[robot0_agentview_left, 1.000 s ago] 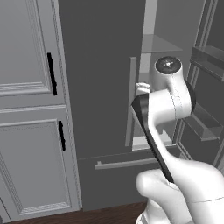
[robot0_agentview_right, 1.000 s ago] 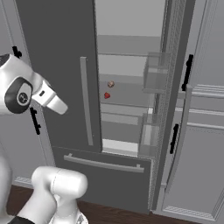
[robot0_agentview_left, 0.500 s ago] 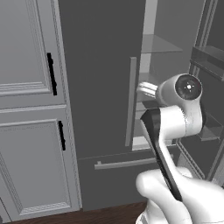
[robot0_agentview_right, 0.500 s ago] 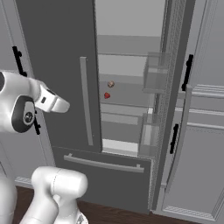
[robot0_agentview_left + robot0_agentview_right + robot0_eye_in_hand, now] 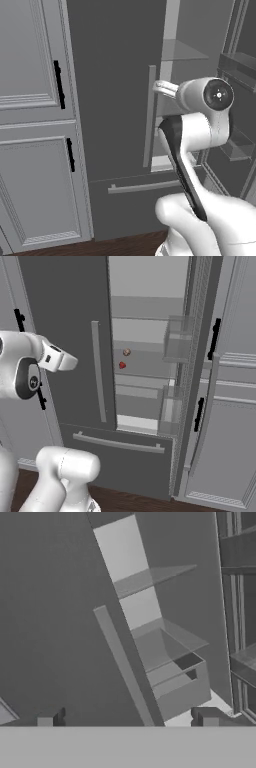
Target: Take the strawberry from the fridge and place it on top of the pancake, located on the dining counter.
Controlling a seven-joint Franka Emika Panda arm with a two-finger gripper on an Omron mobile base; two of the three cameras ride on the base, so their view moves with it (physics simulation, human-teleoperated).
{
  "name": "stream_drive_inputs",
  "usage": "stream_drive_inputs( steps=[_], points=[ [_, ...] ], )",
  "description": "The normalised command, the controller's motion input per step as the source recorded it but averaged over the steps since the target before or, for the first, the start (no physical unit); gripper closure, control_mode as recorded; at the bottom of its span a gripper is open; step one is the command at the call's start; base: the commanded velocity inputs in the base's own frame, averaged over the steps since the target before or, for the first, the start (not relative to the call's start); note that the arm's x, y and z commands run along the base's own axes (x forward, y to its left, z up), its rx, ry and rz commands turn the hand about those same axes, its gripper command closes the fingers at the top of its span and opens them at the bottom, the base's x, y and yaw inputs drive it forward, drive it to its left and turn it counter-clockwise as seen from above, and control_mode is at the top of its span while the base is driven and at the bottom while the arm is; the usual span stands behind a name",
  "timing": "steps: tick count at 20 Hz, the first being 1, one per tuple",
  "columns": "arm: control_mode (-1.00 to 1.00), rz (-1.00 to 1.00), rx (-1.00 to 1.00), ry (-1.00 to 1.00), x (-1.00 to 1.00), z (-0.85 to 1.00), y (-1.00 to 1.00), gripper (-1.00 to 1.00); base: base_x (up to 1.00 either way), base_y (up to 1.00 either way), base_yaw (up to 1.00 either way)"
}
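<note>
The fridge [image 5: 65, 341] is tall and dark grey, with its left door shut and its right door [image 5: 195, 381] swung open. On a pale inner shelf lies the strawberry [image 5: 122, 365], tiny and red, just below a small brownish item [image 5: 126, 352]. My gripper [image 5: 70, 362] hangs in front of the shut left door, left of the strawberry and well short of it. In the left base view the gripper [image 5: 156, 86] sits by the door's bar handle [image 5: 148, 115]. The hand view has my gripper [image 5: 127, 719] open, its fingertips [image 5: 50, 719] wide apart and holding nothing. The pancake and the dining counter are out of view.
Light grey panelled cabinets [image 5: 35, 125] with black handles stand left of the fridge, and more cabinets [image 5: 232, 406] stand to its right. The open door carries clear bins [image 5: 177, 343]. A bottom drawer with a long bar handle [image 5: 117, 443] runs below the doors.
The arm's round joint has swung outward and lower, and the hand has risen slightly in front of the left door. The gripper stays open. The fridge and strawberry have not moved.
</note>
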Motion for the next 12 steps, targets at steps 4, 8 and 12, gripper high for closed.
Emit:
stream_drive_inputs(
  steps=[4, 8, 12],
  points=[
    [-1.00, 0.04, 0.01, 0.05, 0.22, -0.09, -0.14, -1.00, 0.00, 0.00, 0.00],
    [-1.00, 0.09, 0.00, 0.16, 0.48, -0.05, -0.11, -1.00, 0.00, 0.00, 0.00],
    [-1.00, 0.09, 0.00, 0.04, 0.46, 0.00, -0.01, -1.00, 0.00, 0.00, 0.00]
  ],
)
